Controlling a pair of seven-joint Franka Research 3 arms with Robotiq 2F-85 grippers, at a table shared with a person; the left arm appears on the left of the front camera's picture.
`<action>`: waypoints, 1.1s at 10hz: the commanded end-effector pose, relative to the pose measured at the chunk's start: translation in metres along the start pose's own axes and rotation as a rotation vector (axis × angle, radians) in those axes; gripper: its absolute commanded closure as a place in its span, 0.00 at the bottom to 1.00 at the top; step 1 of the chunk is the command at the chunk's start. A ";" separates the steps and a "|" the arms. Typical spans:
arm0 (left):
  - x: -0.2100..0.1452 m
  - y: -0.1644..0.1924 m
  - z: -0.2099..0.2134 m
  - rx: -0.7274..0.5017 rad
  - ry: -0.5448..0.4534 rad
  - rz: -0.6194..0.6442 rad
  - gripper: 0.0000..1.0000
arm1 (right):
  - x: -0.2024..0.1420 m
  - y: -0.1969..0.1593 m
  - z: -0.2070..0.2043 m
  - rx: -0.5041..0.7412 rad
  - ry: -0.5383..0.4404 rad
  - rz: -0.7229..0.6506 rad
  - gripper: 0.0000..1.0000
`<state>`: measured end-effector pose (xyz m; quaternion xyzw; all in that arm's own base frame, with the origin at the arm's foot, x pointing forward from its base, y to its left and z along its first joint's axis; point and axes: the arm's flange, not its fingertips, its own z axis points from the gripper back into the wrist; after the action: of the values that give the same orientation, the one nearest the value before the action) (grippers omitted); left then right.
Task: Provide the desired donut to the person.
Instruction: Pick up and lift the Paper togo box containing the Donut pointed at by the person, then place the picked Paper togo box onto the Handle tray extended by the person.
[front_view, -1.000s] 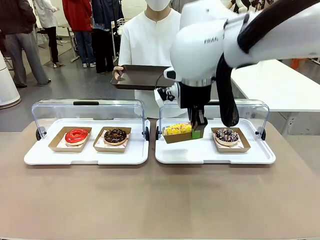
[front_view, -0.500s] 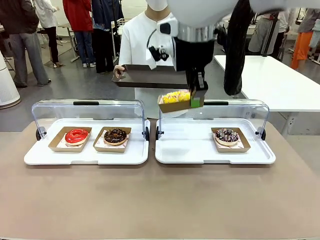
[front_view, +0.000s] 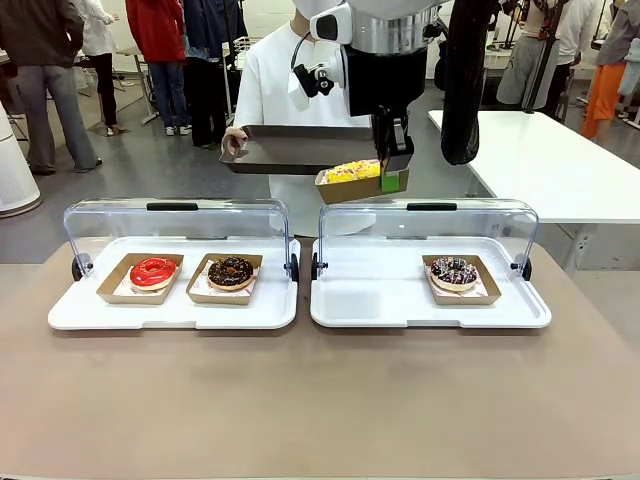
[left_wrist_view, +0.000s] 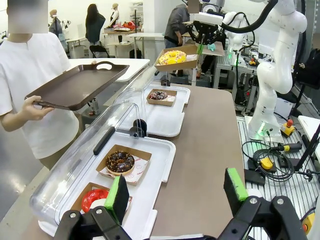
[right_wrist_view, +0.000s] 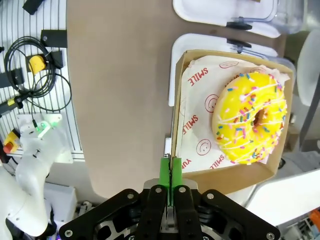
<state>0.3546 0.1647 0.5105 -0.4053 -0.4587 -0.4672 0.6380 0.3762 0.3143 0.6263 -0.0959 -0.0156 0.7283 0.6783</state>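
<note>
The right gripper (front_view: 392, 172) is pinching one thin wall of the cardboard box (front_view: 362, 186) with its jaws pressed flat together. It is holding the yellow donut (front_view: 352, 171) in the air, just beside the dark serving tray (front_view: 285, 150) that the person (front_view: 300, 70) is offering. This one-edge hold is looking risky: the box is sticking out sideways, so it could be sagging or slipping, and the donut could be sliding off short of the serving tray. The left gripper (left_wrist_view: 177, 192) is hanging wide open, holding nothing. The brown tabletop (front_view: 320, 400) is carrying two white display trays (front_view: 380, 300) with clear lids raised and three more donuts (front_view: 231, 272). Other people are standing about in the busy workshop behind.
</note>
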 end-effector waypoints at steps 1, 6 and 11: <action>0.001 -0.001 0.002 -0.001 -0.007 -0.004 0.00 | -0.001 0.006 0.004 -0.010 -0.002 0.000 1.00; 0.001 -0.001 0.002 -0.001 -0.007 -0.004 0.00 | -0.001 0.006 0.004 -0.010 -0.002 0.000 1.00; 0.001 -0.001 0.002 -0.001 -0.007 -0.004 0.00 | -0.001 0.006 0.004 -0.010 -0.002 0.000 1.00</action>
<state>0.3546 0.1647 0.5105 -0.4053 -0.4587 -0.4672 0.6380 0.3727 0.3152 0.6298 -0.0976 -0.0192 0.7294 0.6768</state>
